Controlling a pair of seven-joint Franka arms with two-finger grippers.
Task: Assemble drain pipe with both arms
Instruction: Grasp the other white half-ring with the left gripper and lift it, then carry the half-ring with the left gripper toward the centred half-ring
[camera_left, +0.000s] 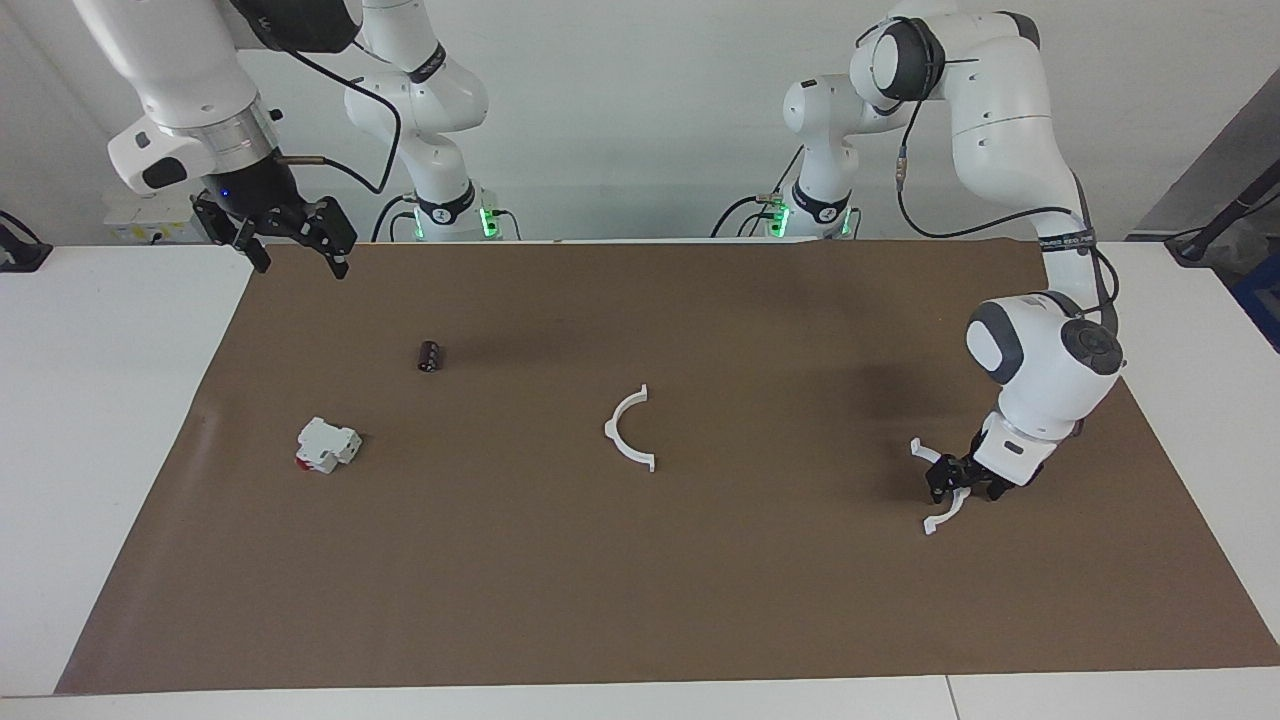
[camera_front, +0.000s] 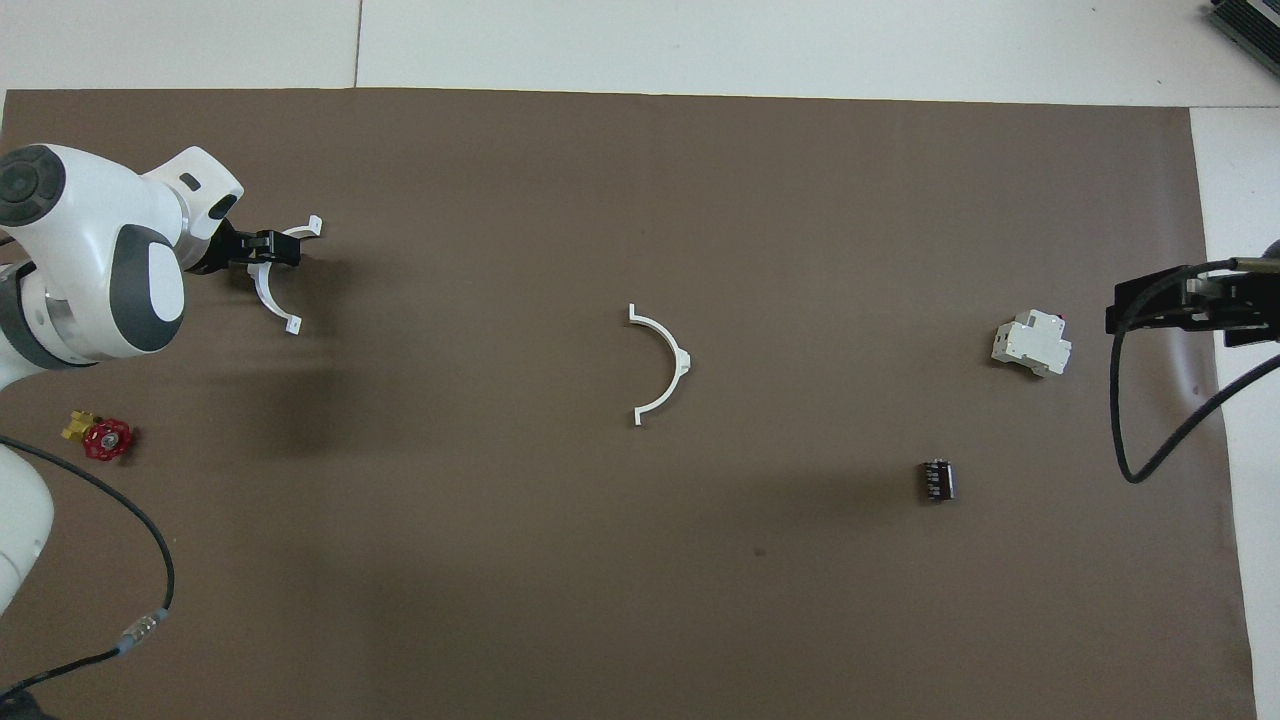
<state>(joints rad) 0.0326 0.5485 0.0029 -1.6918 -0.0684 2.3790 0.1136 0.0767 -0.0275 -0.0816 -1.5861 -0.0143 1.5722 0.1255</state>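
Note:
The drain pipe lies as two separate white half-rings on the brown mat. One half-ring (camera_left: 628, 430) (camera_front: 668, 365) is at the mat's middle. The other half-ring (camera_left: 938, 518) (camera_front: 280, 308) is toward the left arm's end. My left gripper (camera_left: 948, 482) (camera_front: 266, 248) is down at the mat, open, with its fingers on either side of this half-ring's arc. The half-ring rests on the mat. My right gripper (camera_left: 292, 250) (camera_front: 1150, 305) is open and empty. It hangs high over the mat's edge at the right arm's end.
A blocky white-and-red part (camera_left: 326, 445) (camera_front: 1030, 345) and a small black cylinder (camera_left: 430, 355) (camera_front: 936, 480) lie toward the right arm's end. A small red valve wheel (camera_front: 105, 438) lies near the left arm. The brown mat (camera_left: 640, 600) covers most of the table.

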